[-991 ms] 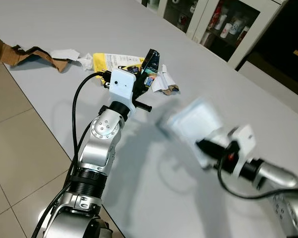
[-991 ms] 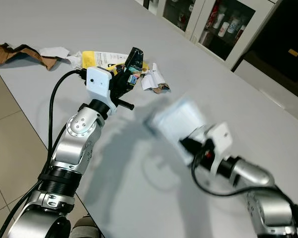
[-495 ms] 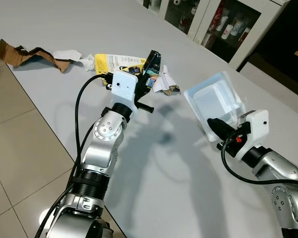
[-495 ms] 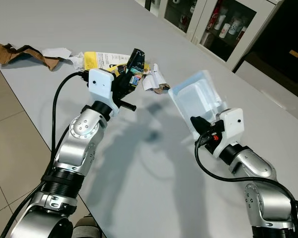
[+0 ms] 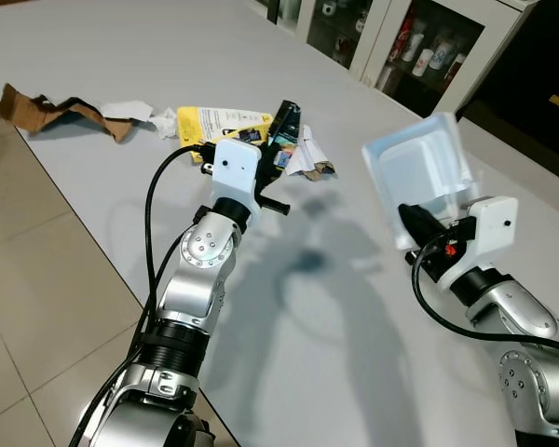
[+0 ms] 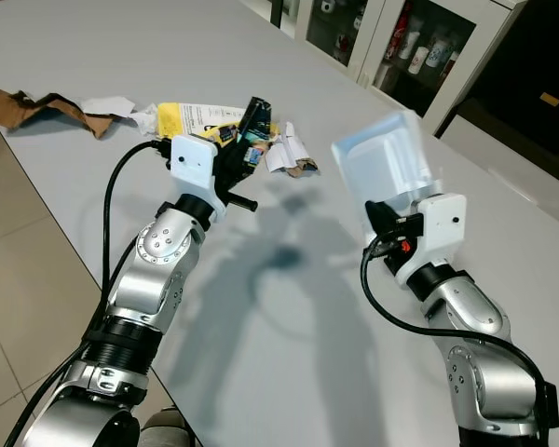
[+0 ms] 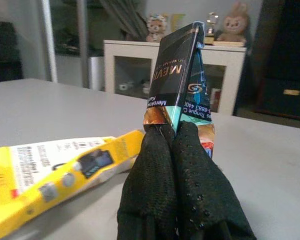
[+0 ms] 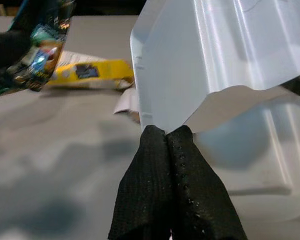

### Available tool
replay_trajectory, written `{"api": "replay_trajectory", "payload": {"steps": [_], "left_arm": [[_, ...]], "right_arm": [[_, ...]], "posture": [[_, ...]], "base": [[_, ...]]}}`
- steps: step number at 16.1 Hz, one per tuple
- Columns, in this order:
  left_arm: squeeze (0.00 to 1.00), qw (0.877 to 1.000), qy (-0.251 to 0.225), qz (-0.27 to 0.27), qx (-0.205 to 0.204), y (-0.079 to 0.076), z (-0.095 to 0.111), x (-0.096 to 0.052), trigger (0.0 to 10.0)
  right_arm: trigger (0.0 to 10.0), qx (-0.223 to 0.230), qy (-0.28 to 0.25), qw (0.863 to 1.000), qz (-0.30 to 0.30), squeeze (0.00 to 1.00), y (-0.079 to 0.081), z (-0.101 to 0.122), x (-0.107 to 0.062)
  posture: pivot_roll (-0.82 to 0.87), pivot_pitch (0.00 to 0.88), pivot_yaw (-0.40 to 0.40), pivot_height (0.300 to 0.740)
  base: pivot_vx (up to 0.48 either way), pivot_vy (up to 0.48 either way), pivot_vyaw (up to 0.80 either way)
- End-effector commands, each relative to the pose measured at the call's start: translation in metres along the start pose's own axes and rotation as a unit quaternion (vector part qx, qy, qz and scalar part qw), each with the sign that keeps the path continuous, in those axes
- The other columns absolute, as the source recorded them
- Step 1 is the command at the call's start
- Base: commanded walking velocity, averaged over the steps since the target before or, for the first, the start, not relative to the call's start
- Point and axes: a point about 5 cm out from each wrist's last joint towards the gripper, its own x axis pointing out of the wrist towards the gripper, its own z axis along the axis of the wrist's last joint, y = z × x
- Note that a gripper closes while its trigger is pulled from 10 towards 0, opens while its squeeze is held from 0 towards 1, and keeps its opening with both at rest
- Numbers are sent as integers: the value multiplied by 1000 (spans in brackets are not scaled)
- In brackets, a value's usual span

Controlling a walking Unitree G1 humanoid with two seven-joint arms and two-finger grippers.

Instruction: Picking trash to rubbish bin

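Note:
My left gripper (image 7: 173, 131) is shut on a dark snack wrapper (image 5: 284, 122) with teal and orange print, holding it upright above the table's left part. A clear plastic clamshell container (image 5: 419, 177) is held up off the table at the right, with my right gripper (image 8: 166, 134) shut on its edge. On the grey table (image 5: 121, 56) behind the left gripper lie a yellow packet (image 5: 219, 120) and crumpled white paper (image 5: 306, 154).
Torn brown cardboard (image 5: 47, 104) and white tissue (image 5: 129, 111) lie near the table's left edge. Beige floor tiles (image 5: 47, 298) run along the left. Glass-door cabinets (image 5: 419, 47) with bottles stand behind the table.
My right gripper has lifted the clear container up and to the right, off the table. The left gripper has kept its hold on the wrapper, nearly still.

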Motion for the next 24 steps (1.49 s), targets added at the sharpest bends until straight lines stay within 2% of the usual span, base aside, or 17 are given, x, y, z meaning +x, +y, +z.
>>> {"api": "replay_trajectory", "payload": {"steps": [1, 4, 9, 14, 24], "left_arm": [[0, 1000, 9, 7, 5, -3, -5, -2, 10000], [0, 999, 19, 33, 31, -1, -12, -6, 10000], [0, 999, 32, 13, 36, -10, -22, -14, 10000], [0, 999, 29, 6, 31, -15, -20, -10, 10000], [0, 999, 41, 21, 6, -9, -20, -4, 10000]], "right_arm": [[10000, -12, -20, 1000, -17, 0, 0, 7, -5], [10000, -8, -32, 999, -32, 0, 10, 7, -12], [10000, 0, -31, 998, -52, 0, 19, 2, -18], [10000, 2, -29, 997, -65, 0, 19, 0, -20], [10000, 0, -23, 997, -70, 0, 18, -3, -19]], "posture": [[149, 108, -113, 740], [137, 94, -95, 740], [122, 85, -76, 740], [119, 78, -71, 740], [120, 77, -69, 740]], "base": [[0, 0, 0], [0, 0, 0], [0, 0, 755], [0, 0, 800], [0, 0, 800]]}}
